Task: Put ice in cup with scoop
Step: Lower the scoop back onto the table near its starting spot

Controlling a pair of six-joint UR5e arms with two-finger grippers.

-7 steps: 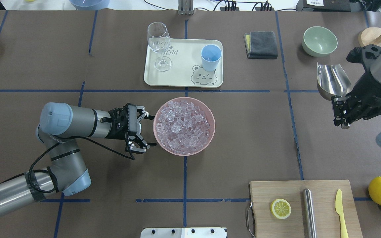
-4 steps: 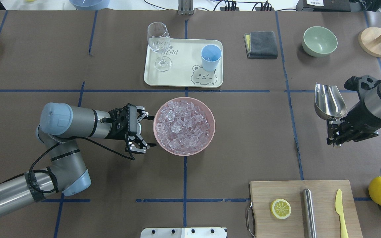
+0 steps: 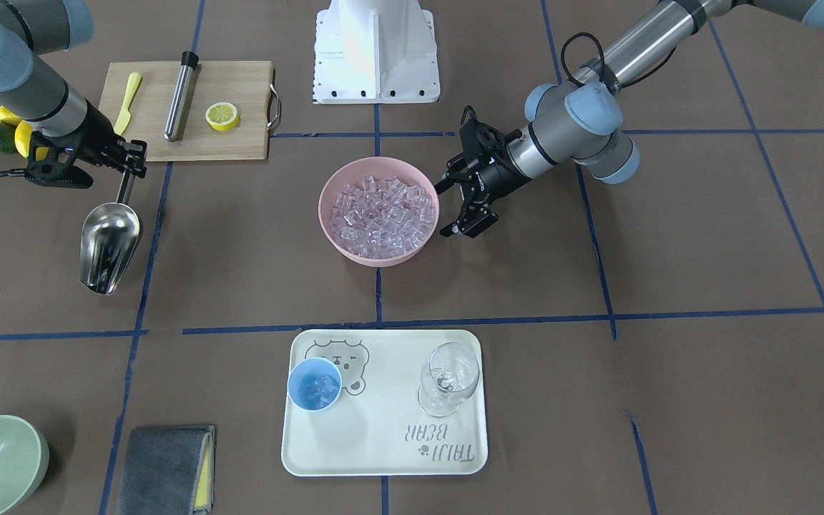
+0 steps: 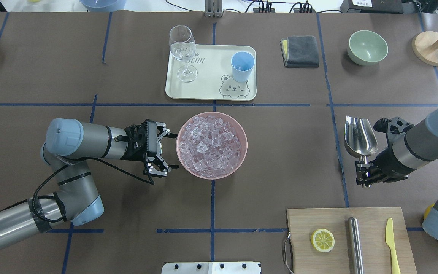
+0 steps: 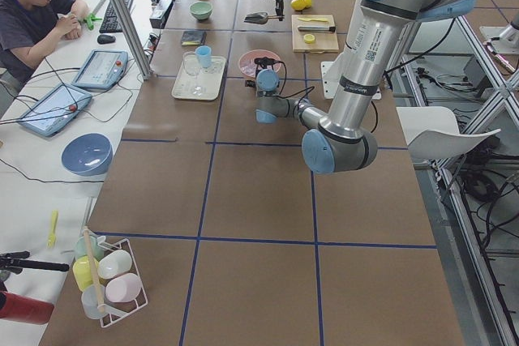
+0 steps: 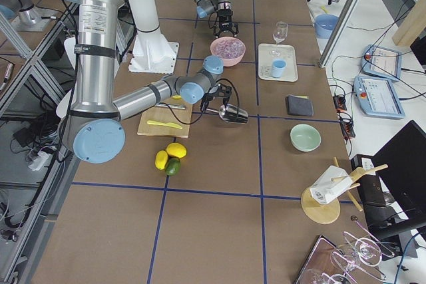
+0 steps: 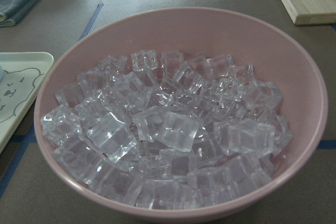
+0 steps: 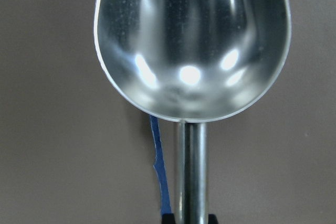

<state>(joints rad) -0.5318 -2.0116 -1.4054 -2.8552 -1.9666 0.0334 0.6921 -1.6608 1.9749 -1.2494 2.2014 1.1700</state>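
While the left claw (image 4: 171,150) hangs spread wide and empty just beside the left rim of the pink bowl (image 4: 211,176), the ice (image 4: 211,144) lies heaped in that bowl. Beyond the bowl, the cup (image 4: 242,65) stands on the tray (image 4: 207,89) with a few cubes inside. Far to the right, well apart on the surface's side, the right claw (image 4: 364,172) is clamped on the handle of the scoop (image 4: 360,137), whose trough is empty.
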